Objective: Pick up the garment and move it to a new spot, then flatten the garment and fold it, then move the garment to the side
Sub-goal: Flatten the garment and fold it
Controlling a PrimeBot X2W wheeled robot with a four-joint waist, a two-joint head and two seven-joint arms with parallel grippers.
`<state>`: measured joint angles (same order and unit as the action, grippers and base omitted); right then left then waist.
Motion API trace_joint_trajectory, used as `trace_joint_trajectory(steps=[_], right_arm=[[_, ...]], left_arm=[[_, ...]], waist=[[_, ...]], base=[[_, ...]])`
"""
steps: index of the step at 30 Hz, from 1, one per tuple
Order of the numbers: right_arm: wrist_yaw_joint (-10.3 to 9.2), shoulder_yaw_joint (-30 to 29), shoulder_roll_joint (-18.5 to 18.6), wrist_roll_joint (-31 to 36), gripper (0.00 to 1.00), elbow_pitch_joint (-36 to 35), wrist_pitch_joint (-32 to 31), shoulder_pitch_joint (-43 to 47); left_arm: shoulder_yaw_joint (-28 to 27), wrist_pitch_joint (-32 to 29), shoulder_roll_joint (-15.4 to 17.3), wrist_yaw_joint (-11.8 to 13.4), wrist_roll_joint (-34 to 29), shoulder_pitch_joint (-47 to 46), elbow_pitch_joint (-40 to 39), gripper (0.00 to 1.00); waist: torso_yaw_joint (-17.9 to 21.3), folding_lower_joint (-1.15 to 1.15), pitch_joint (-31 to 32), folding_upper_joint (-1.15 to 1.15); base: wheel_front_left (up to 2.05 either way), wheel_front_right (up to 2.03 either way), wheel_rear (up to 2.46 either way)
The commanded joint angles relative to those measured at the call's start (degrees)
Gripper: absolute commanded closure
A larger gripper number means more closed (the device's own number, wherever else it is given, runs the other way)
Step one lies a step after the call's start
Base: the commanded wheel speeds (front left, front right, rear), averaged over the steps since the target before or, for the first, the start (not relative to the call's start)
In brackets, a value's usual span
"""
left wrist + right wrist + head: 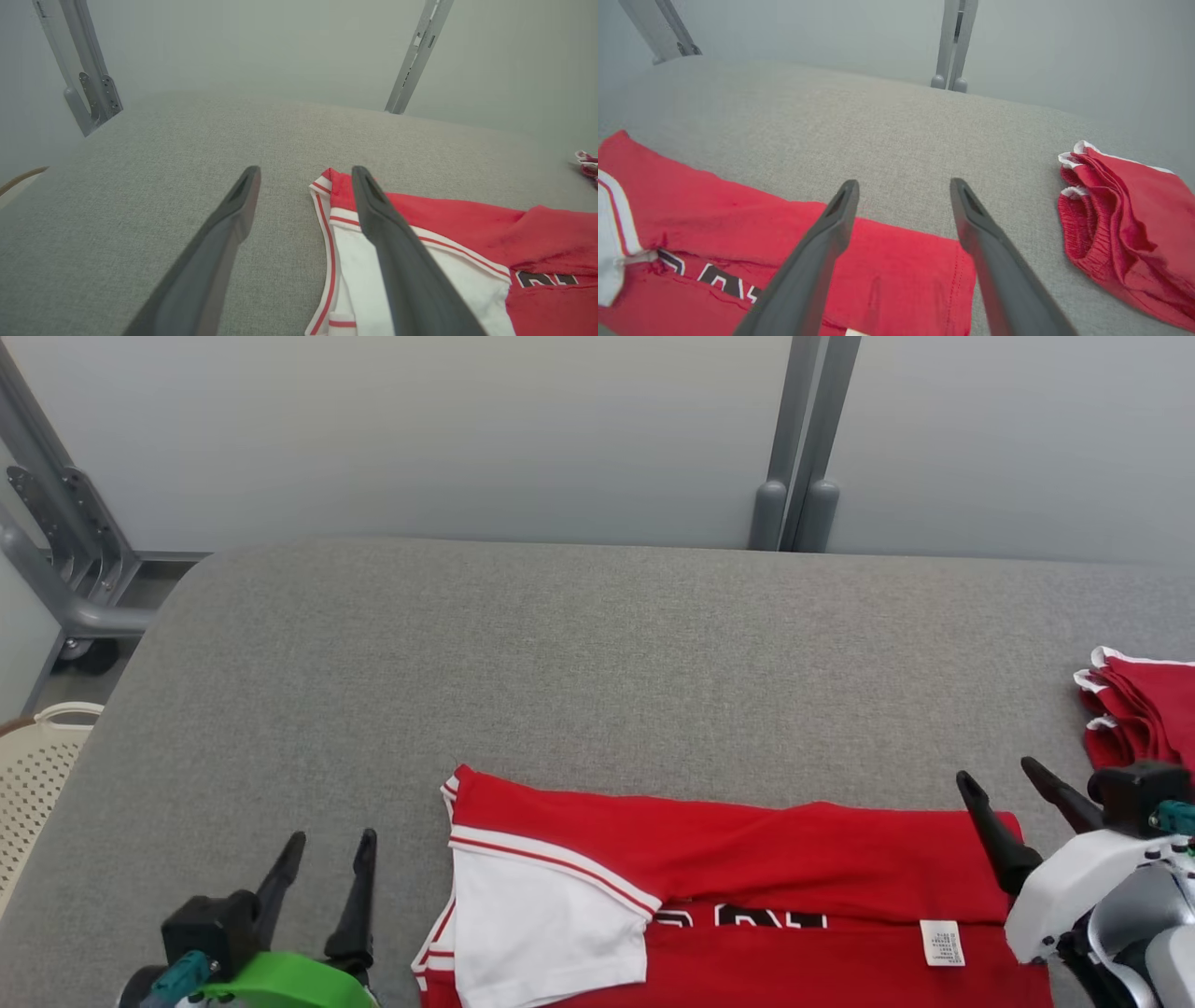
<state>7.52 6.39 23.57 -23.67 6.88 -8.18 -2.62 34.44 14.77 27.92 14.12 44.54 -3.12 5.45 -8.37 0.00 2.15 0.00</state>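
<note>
Black block lettering (747, 917) is seen on the shirt (747, 859), but its upper part is covered by a folded-over red edge, so it cannot be read. A small white label (941, 943) is seen near the shirt's right end; its print is too small to be made out. The shirt is laid flat at the near middle of the grey table (560, 663), with a white sleeve (541, 924) at its left end. The left gripper (332, 840) is held just left of the shirt, fingers apart, nothing between them. The right gripper (999, 775) is held at the shirt's right end, likewise spread and empty. Folded red shorts (1144, 709) are placed further right. A cream basket (37, 765) is seen past the table's left edge.
</note>
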Motion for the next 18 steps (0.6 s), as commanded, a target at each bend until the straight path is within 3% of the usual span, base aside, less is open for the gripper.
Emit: trace_joint_trajectory(steps=[1, 2, 3, 5, 7, 11, 18], right_arm=[[-0.08, -3.27, -3.67, 1.36, 0.0, -1.11, 3.31, 1.66], [-0.07, -8.54, -10.72, 3.2, 0.0, -1.85, 7.57, 3.36], [-0.07, -10.79, -14.37, 3.86, 0.0, -2.11, 9.6, 3.75], [-0.07, -13.05, -18.29, 3.78, 0.0, -1.98, 12.35, 5.05], [-0.07, -13.03, -19.48, 3.37, 0.0, -1.65, 13.88, 5.69], [-0.07, -11.93, -20.12, 4.35, 0.0, -0.83, 16.03, 7.01], [-0.06, -8.87, -20.34, 7.52, 0.0, 1.96, 18.84, 9.22]], left_arm=[[-2.46, 0.46, -0.64, -1.1, -1.29, 0.0, -0.1, 0.0], [-7.13, 0.41, -2.68, -2.44, -4.78, 0.88, -1.2, 0.0], [-10.18, 0.42, -4.29, -3.46, -6.64, 1.72, -1.53, 0.0], [-16.23, 0.4, -8.22, -5.94, -9.55, 3.11, -1.22, 0.0], [-20.19, 0.41, -11.23, -8.93, -11.5, 4.18, -0.84, 0.0], [-22.86, 0.41, -13.47, -13.1, -15.6, 5.71, 1.53, 0.0], [-24.67, 0.42, -15.9, -17.27, -22.06, 7.8, 5.52, 0.0]], waist=[[0.4, 0.0, 0.5, 0.0], [0.71, 0.0, 1.04, 0.0], [0.87, 0.0, 1.34, 0.0], [0.96, 0.0, 2.18, 0.0], [1.02, 0.0, 2.79, 0.0], [1.34, 0.0, 3.53, 0.0], [2.23, 0.0, 4.63, 0.0]], base=[[0.0, 0.0, 0.0], [0.0, 0.0, 0.0], [0.0, 0.0, 0.0], [0.0, 0.0, 0.0], [0.0, 0.0, 0.0], [0.0, 0.0, 0.0], [0.0, 0.0, 0.0]])
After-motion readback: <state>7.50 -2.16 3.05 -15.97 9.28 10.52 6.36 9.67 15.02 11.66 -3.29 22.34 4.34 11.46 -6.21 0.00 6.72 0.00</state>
